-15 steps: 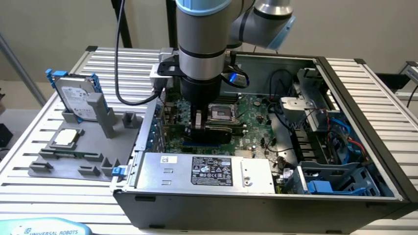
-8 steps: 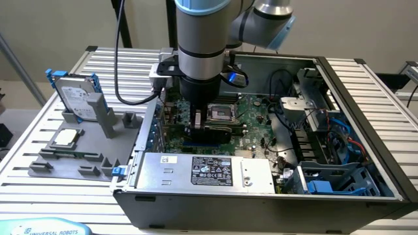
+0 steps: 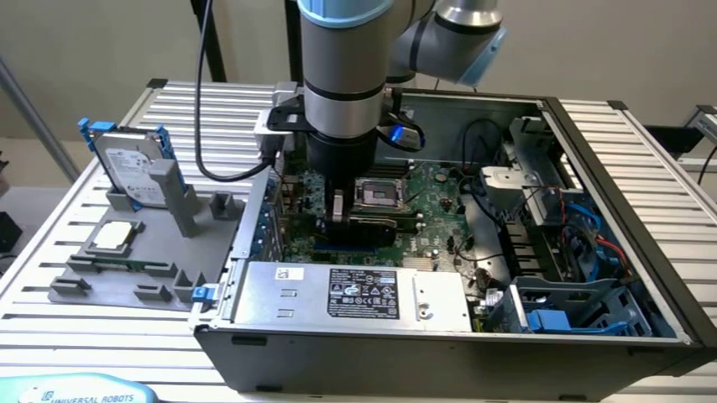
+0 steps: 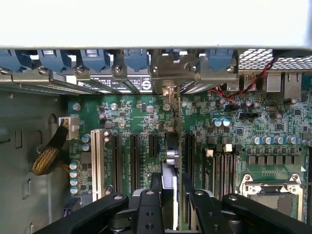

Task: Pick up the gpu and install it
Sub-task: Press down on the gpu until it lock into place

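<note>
One black gripper clamps the thin green gpu card edge-on at frame centre above the green motherboard's black slots, where seating calls for square alignment.

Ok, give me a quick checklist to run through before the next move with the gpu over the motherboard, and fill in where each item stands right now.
1. Gripper holding the gpu: ok, its fingers clamp the card's top edge.
2. Card upright, edge-on over the motherboard: ok in the wrist view.
3. Card lined up along the expansion slots: looks ok, exact slot cannot tell.
4. Card's silver bracket at the case's rear slot openings: ok, it sits among the blue retention clips.
5. Card fully seated in its slot: cannot tell, the bottom edge is hidden.
6. Red and black wires clear of the card: ok, off to one side.
</note>
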{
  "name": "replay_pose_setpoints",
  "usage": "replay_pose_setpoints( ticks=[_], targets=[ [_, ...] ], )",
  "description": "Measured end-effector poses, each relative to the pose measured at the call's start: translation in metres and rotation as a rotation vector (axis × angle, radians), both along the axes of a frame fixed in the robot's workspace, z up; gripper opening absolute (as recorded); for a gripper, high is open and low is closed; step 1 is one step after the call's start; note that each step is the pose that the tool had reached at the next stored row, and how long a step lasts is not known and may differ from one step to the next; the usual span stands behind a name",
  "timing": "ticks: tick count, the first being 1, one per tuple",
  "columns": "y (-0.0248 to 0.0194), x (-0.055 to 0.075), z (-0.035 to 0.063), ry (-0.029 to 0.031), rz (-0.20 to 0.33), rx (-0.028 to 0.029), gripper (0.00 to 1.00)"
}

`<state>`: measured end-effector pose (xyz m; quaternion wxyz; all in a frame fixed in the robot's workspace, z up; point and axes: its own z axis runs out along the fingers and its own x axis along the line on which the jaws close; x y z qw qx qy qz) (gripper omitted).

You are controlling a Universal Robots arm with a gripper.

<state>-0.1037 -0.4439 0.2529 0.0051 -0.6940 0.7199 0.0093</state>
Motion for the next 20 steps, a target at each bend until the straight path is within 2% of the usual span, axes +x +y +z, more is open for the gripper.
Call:
replay_pose_setpoints(
  ticks=[2,11,17,20],
  targets=[
    [-0.0012,0.0002,0.0000,0.0000,0.000,-0.0003,0.27],
    [-0.0012,0.0019,0.0001,0.0002,0.000,-0.0007,0.27],
    [0.0032,0.0020,0.0009,0.0004,0.000,-0.0014,0.27],
    [0.0044,0.0021,0.0032,-0.0002,0.000,0.0002,0.27]
  ],
)
